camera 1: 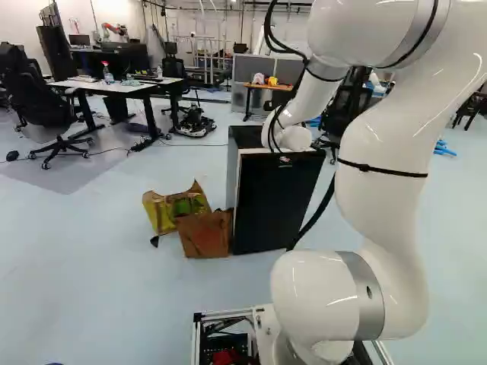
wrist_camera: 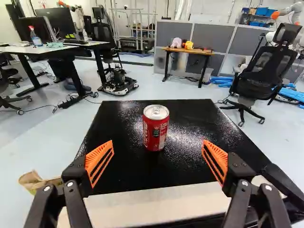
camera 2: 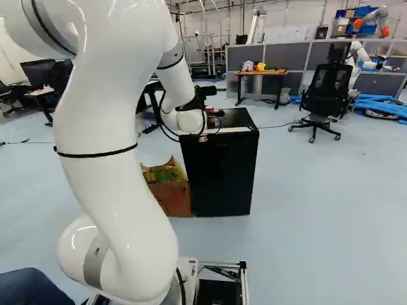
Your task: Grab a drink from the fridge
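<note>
End effector (wrist_camera: 157,141) spread wide, red drink can (wrist_camera: 155,129) upright ahead, on top of the black mini fridge (wrist_camera: 118,166). Likely light, slick, thin-walled and dentable; best pinched gently at mid-height from both sides.

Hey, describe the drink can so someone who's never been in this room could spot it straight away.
Find the black fridge on the pale floor, with a brown bag beside it. On the fridge's flat top stands one upright can with a silver lid, its bright red side standing out against the black surface.
</note>
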Robot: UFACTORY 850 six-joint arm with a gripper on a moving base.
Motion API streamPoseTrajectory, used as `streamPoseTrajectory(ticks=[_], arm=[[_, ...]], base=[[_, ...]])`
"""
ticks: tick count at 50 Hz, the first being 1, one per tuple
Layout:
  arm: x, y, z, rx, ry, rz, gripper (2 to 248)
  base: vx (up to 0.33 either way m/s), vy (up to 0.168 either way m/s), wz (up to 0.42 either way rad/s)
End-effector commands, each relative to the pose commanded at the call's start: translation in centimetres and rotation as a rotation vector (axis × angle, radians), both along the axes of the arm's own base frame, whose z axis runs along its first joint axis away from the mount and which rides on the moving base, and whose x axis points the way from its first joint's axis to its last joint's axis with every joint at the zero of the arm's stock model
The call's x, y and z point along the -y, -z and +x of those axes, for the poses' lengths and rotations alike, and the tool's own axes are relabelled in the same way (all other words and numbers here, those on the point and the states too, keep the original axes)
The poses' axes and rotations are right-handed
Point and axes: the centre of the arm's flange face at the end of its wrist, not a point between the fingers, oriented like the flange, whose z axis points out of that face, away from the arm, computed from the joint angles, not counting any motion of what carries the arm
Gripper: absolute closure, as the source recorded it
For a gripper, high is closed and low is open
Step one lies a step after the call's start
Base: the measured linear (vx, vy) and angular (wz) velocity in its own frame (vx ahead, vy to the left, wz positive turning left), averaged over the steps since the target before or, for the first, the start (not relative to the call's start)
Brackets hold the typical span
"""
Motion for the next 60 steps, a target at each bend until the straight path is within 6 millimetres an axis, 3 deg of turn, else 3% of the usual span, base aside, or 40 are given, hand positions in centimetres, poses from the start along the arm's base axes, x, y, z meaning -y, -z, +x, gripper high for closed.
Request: streamPoseTrajectory(ticks=[40,60], arm=[[0.1,3.9,4.5,0.078,-0.014,0.002,3],[0.2,3.8,6.3,0.121,-0.019,-0.001,3]], base=[[0.000,0.000,0.000],[0.000,0.000,0.000]])
